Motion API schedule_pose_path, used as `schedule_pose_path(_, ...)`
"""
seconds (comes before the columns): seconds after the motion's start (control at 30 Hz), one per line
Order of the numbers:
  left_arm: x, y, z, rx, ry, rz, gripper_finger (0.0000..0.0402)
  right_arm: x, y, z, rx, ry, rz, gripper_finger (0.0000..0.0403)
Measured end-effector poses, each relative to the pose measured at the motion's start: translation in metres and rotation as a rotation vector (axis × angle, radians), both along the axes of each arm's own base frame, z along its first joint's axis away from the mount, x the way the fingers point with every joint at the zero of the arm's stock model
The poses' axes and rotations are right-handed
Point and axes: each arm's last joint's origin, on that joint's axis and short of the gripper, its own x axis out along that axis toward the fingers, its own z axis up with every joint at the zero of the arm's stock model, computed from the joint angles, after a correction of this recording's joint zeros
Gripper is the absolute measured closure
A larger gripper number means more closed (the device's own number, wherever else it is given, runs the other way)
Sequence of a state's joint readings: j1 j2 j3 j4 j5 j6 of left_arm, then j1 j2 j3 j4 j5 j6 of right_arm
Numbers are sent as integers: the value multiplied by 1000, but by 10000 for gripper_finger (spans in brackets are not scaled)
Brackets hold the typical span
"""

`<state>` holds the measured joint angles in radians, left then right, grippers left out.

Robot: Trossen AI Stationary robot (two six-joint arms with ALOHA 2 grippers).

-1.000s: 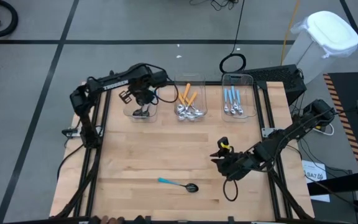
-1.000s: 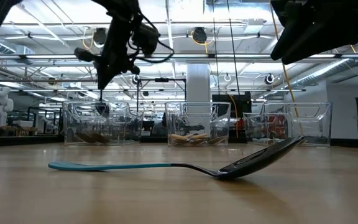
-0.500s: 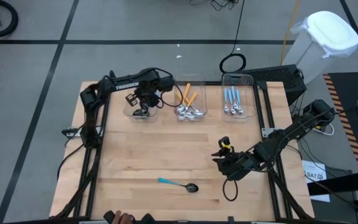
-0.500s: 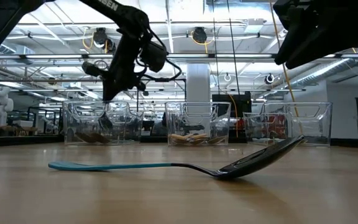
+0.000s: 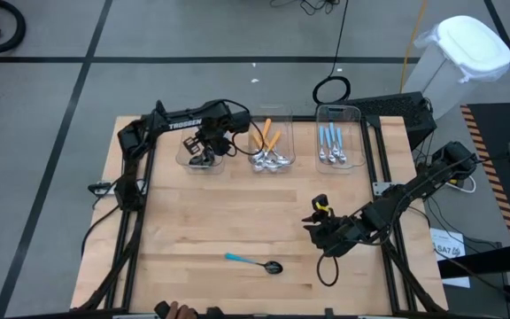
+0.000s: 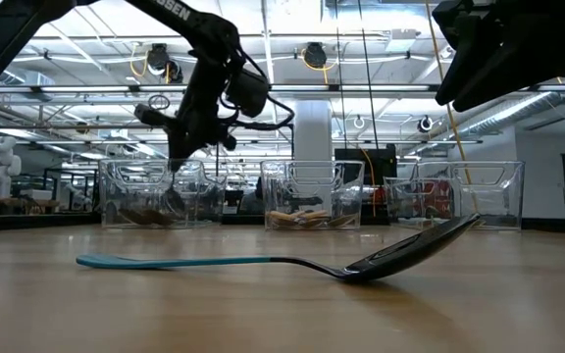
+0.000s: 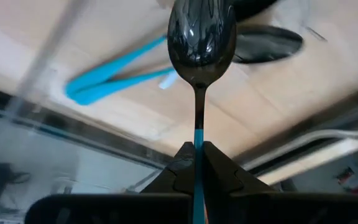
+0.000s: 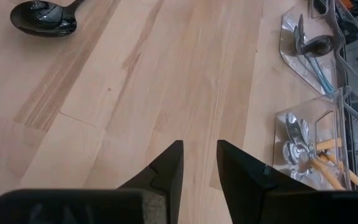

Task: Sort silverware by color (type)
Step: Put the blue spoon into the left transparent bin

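Note:
My left gripper (image 5: 204,149) hangs over the left clear bin (image 5: 184,159), shut on a teal-handled spoon with a black bowl (image 7: 202,34). The bowl points down into the bin (image 6: 173,199), above other teal spoons (image 7: 114,74) lying inside. A second teal spoon (image 5: 253,263) lies flat on the table near its near edge, bowl toward the right (image 6: 400,253). My right gripper (image 5: 313,223) is open, hovering over the table's right part and touching nothing (image 8: 199,152). Orange-handled spoons (image 5: 270,146) fill the middle bin, light-blue ones (image 5: 330,142) the right bin. My left gripper pinches the spoon's teal handle (image 7: 198,135) between its two fingers, close to where the black neck begins. The fingers come from above, pointing down, and lie along the handle. The spoon hangs upright below them, bowl downward inside the bin and clear of the spoons beneath.
Three clear bins stand in a row along the table's far edge (image 6: 312,206). Black frame rails run along the left and right table sides (image 5: 140,221). A white bin (image 5: 467,53) stands beyond the far right corner. A person's hand (image 5: 173,310) shows at the near edge.
My left gripper has moved down and a little toward the table's right over the left bin. The held spoon's bowl has gone lower into the bin. The spoon has stayed upright in the same hold.

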<state>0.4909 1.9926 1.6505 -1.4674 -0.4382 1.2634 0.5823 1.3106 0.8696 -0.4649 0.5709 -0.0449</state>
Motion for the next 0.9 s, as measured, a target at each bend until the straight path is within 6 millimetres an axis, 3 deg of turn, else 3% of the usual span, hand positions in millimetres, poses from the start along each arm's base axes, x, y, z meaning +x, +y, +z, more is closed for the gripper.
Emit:
schedule_pose_path(0.17, 6, -5, -1, 16, -33, -18, 389, 0, 0, 0, 1, 0, -1, 312)
schedule_pose_path(0.47, 11, -3, -2, 46, -85, 1, 310, 0, 0, 0, 4, -1, -2, 312)
schedule_pose_path(0.67, 13, -5, -1, 92, -113, 61, 295, -1, 0, 0, 2, 2, -1, 312)
schedule_pose_path(0.9, 21, -22, 6, 347, -174, 263, 294, -1, 1, 0, 3, 2, -2, 312)
